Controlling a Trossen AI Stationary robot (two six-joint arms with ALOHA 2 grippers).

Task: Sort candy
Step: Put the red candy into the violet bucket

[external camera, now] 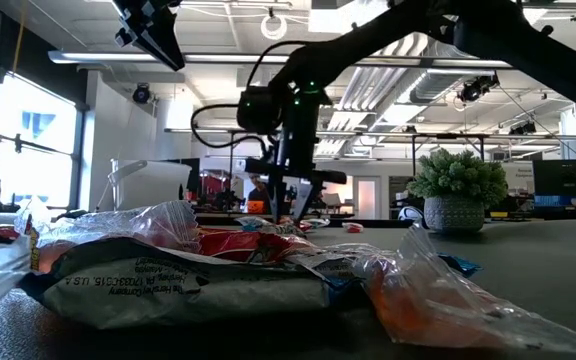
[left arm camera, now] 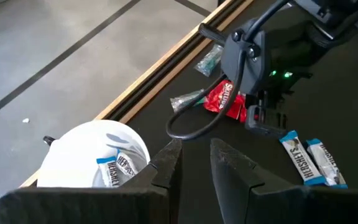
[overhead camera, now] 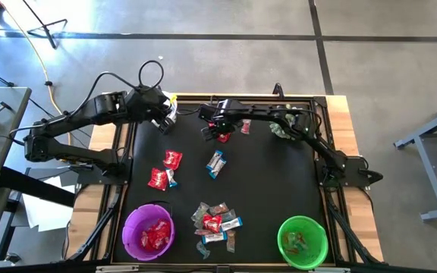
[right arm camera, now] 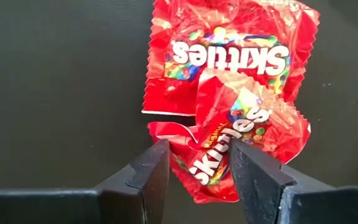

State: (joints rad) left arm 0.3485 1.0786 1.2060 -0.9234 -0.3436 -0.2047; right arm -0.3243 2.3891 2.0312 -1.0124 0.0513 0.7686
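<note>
Hanging over the tabletop's [overhead camera: 309,144] far edge, the right gripper [right arm camera: 194,180] straddles a red candy packet [right arm camera: 229,149] with parted fingers, not yet clamped; the packet lies diagonally, overlapping a second red packet [right arm camera: 229,56]. The left gripper [left arm camera: 194,168], fingers narrow and empty, hovers above a white bowl [left arm camera: 86,155] holding blue-and-white bars [left arm camera: 114,169].

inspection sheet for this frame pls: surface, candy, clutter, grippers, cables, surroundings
Surface: black mat on wooden table.
Job's things: candy pile front centre; Skittles packets under right gripper; purple bowl holds red packets; green bowl holds a few sweets; white bowl holds Hershey's bars.
Clutter: potted plant.
Grippers: left gripper above white bowl, empty; right gripper fingers straddling a Skittles packet.
Cables: black loop behind left arm.
Surroundings: concrete floor, office.
</note>
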